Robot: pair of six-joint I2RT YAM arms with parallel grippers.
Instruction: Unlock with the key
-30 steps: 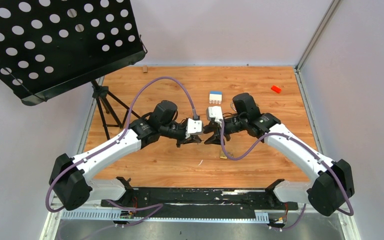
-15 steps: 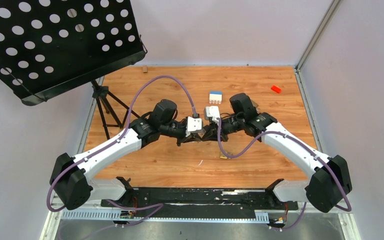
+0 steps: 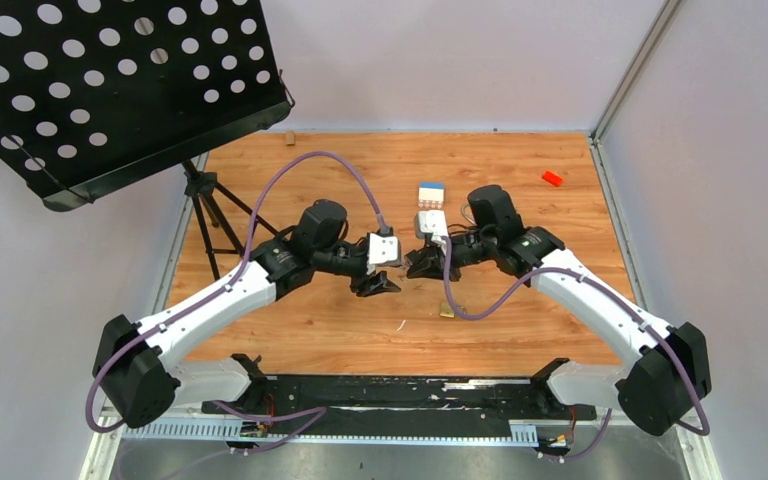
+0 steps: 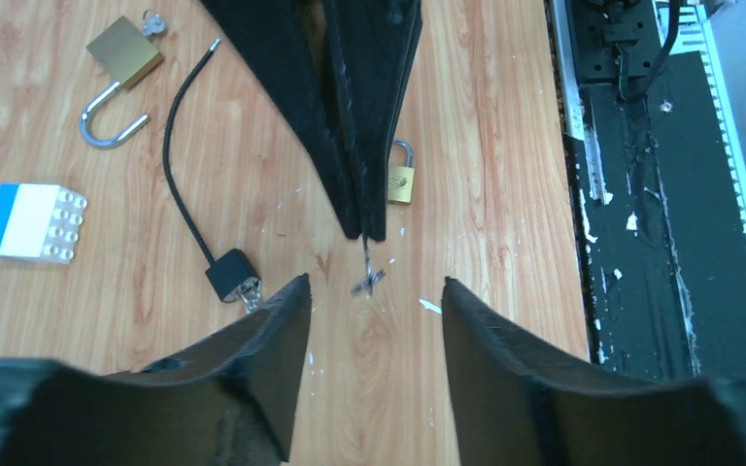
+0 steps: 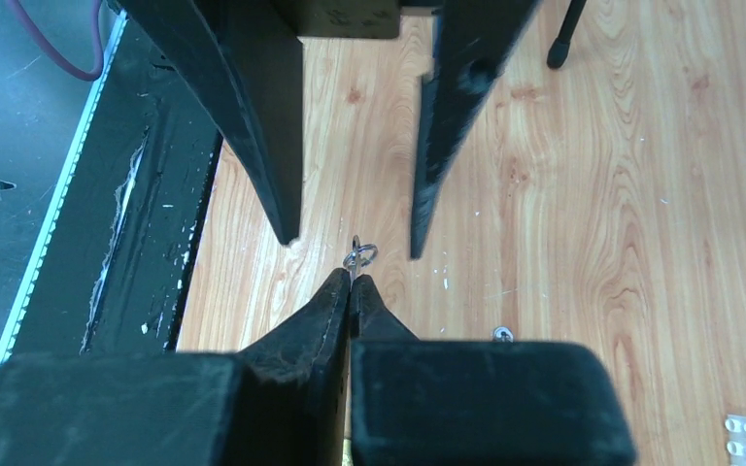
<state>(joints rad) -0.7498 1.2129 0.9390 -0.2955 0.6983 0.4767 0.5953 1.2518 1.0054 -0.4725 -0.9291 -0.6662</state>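
Our right gripper (image 5: pixel 351 283) pinches the key (image 5: pixel 359 256) at its tips, facing our left gripper (image 4: pixel 374 286), whose fingers (image 4: pixel 267 349) stand apart. On the table (image 4: pixel 505 116) below lie a small padlock (image 4: pixel 401 181), a cable (image 4: pixel 183 165) and an open padlock (image 4: pixel 121 68).

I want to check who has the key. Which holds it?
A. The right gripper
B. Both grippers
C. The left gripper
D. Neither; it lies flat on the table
A: the right gripper is shut on the key, whose end sticks out past its tips, while the left gripper stands open on either side without touching it.
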